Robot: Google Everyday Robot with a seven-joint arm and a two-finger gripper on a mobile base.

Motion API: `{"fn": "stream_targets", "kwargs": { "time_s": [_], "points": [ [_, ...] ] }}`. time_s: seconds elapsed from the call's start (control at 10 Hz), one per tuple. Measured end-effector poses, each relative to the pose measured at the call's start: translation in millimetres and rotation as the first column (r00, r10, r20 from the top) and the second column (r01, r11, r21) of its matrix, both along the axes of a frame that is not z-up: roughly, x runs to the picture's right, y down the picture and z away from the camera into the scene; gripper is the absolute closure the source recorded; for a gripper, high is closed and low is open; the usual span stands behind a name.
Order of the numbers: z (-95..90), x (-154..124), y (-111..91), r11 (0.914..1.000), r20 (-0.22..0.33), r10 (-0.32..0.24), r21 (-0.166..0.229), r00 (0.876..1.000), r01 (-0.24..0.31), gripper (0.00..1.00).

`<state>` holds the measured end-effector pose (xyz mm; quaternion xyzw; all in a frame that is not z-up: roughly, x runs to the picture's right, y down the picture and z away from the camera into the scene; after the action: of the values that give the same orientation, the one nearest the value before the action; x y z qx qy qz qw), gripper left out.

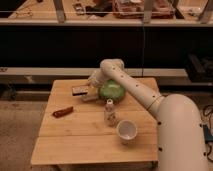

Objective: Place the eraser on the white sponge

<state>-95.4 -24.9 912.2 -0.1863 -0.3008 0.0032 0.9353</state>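
One camera view, looking down across a light wooden slatted table (75, 145). Showing a thick white robot arm (145, 97) bending in from the lower right and reaching over the far half of the tabletop. Carrying the pale claw (91, 91) at its tip, hanging low over the far left part of the boards. Showing the claw pressed together; not possible to tell whether it is pinching anything.

Showing the small flat dark-brown eraser with its tan rim (79, 90) directly left of the claw, touching it or just beside it; whether lifted or resting on the wood, cannot tell. Making out the thin off-white rectangular sponge (89, 98) as a pale patch just below the claw, on its near side, lying on the boards close to the eraser.

Showing a round green bowl (114, 91) immediately right of the claw, partly behind the arm's wrist. Showing a small pale bottle (109, 113) standing upright nearer the camera, below and right of the claw. Showing a white cup (127, 131) further toward the near edge, well apart from the claw, and a reddish-brown tapered object (63, 111) lying flat below and left of it.
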Motion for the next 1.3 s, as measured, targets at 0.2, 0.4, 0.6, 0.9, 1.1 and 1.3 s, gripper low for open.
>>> {"fn": "stream_targets", "kwargs": {
  "time_s": [0.2,0.4,0.6,0.9,1.1,1.3],
  "points": [
    [4.4,1,-2,0.9999,0.001,0.009,-0.009,1.0,-0.009,1.0],
    [3.6,4,-9,0.9993,0.013,0.037,-0.009,0.999,-0.036,1.0],
    [-9.7,5,-22,0.9954,0.055,0.096,0.0,0.994,-0.096,1.0],
    [-10.0,3,-21,0.9955,0.058,0.094,0.001,0.994,-0.095,1.0],
    [-9.9,2,-21,0.9956,0.059,0.093,0.0,0.994,-0.094,1.0],
    [-9.2,1,-21,0.996,0.058,0.089,0.001,0.994,-0.089,1.0]
  ]
}}
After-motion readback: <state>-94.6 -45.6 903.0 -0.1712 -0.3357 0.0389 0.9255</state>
